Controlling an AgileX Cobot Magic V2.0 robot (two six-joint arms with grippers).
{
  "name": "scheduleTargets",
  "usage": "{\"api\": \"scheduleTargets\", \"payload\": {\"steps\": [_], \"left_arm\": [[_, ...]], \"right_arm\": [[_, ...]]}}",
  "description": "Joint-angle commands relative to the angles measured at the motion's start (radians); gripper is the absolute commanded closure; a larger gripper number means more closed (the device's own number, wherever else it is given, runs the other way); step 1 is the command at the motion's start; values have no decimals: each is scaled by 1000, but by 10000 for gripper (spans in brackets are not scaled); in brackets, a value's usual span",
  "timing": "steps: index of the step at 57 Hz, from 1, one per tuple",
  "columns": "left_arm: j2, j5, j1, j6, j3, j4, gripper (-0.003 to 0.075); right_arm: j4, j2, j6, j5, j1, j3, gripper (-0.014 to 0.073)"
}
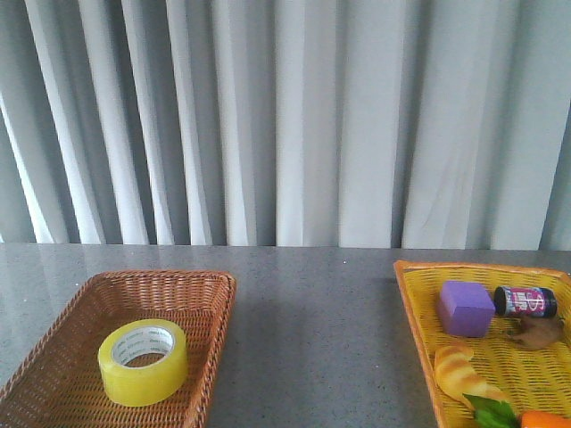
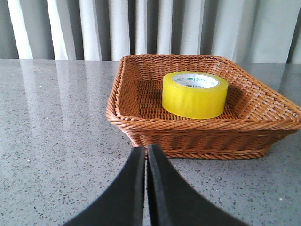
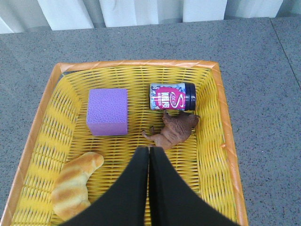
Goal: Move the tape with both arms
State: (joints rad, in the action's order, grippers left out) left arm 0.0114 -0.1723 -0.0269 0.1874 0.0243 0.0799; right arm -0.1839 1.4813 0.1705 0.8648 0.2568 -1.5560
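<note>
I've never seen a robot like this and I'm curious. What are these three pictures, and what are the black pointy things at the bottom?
It is a robot with two arms, and each picture comes from a different camera. One looks forward over the grey table. The other two sit on the robot's wrists, so the black points are its fingers, pressed shut and holding nothing: the left gripper and the right gripper. The left one faces a brown basket with a roll of yellow tape inside. The right one hangs over a yellow basket holding a purple block, a small jar, a toy animal and a croissant.
</note>
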Motion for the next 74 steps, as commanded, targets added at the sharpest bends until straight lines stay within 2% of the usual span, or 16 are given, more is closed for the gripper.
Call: {"api": "scheduleTargets", "payload": {"steps": [1, 55, 62, 74], "left_arm": [[17, 62, -1, 11, -6, 0, 726], [15, 62, -1, 11, -7, 1, 726], [15, 62, -1, 11, -7, 1, 726], [15, 62, -1, 11, -7, 1, 726]], "right_arm": [[-9, -32, 9, -60, 6, -26, 601], [2, -66, 9, -67, 5, -3, 601], [53, -179, 9, -150, 5, 153, 601], [97, -455, -109, -545, -32, 589, 601]]}}
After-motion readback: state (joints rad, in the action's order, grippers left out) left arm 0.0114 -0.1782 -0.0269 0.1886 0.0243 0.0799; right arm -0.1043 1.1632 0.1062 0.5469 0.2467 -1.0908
